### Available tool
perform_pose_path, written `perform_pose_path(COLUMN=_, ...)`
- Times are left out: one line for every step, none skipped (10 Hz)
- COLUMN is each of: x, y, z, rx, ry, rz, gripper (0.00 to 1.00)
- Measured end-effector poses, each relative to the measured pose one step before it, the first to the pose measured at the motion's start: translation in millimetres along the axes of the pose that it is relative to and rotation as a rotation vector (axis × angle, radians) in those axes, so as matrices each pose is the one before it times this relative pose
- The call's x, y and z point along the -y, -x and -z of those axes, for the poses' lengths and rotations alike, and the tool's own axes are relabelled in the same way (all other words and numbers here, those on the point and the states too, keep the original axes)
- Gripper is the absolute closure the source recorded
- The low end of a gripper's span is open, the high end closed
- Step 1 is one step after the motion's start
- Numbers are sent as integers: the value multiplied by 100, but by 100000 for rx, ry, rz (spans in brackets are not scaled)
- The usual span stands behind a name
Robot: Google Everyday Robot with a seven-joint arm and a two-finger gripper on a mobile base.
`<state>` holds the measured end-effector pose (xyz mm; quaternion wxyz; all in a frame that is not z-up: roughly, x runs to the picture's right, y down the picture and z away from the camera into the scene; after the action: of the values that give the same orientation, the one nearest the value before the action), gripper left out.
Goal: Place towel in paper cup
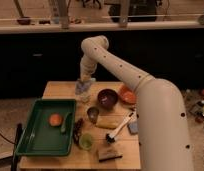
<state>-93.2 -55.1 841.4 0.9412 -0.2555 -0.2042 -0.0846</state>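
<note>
My gripper (85, 81) is at the end of the white arm, over the back left part of the wooden table (57, 90). A pale blue-white towel (83, 89) is bunched right under the gripper and touches it. A pale cup-like shape (84, 98) sits just below the towel and may be the paper cup. The towel hides most of it, so I cannot tell whether the towel is inside it.
A green tray (35, 142) at front left holds an orange fruit (55, 119) and a green item. A dark bowl (107, 98), an orange bowl (127, 95), a metal cup (93, 114), a green cup (86, 141), a white brush (120, 127) and a sponge (109, 153) crowd the table's middle and right.
</note>
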Motion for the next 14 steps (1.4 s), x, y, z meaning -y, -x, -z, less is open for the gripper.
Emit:
perform_pose_path(x=-141, y=360, z=-250, rx=1269, ry=1128, rz=871, gripper=96)
perform_pose_path(x=-317, y=285, z=-305, rx=1983, ry=1555, rz=830, gripper=96)
perform_pose_path(x=-502, y=98, z=-238, rx=2511, ry=2307, rz=1396, gripper=96)
perform_pose_path(x=-297, y=-82, z=-37, rx=1169, ry=1379, rz=922, gripper=96)
perform_pose_path(x=-402, y=-13, z=-106, rx=1437, ry=2266, rz=2065, gripper=96)
perform_pose_path(x=-516, y=179, z=-194, rx=1594, ry=3144, rz=5278, gripper=96)
perform_pose_path(x=-66, y=91, z=-117, rx=869, ry=949, rz=2589, gripper=96)
perform_pose_path(x=-322, y=21, z=-102, rx=1043, ry=2120, rz=4413, gripper=96)
perform_pose_path(x=-384, y=-119, z=-94, rx=364, ry=2369, rz=6341, gripper=96)
perform_pose_path(x=-104, y=204, z=-298, rx=-392, ry=2474, rz=6151, gripper=96)
perform_pose_path(x=71, y=85, z=-187, rx=-50, ry=824, rz=2255, gripper=96)
perform_pose_path(x=6, y=-234, z=-114, rx=-303, ry=493, rz=-212, gripper=96)
perform_pose_path(x=-185, y=-552, z=16, rx=-661, ry=1, rz=-1441, gripper=96)
perform_pose_path(x=-26, y=-239, z=-64, rx=-605, ry=-526, rz=-1586, gripper=96)
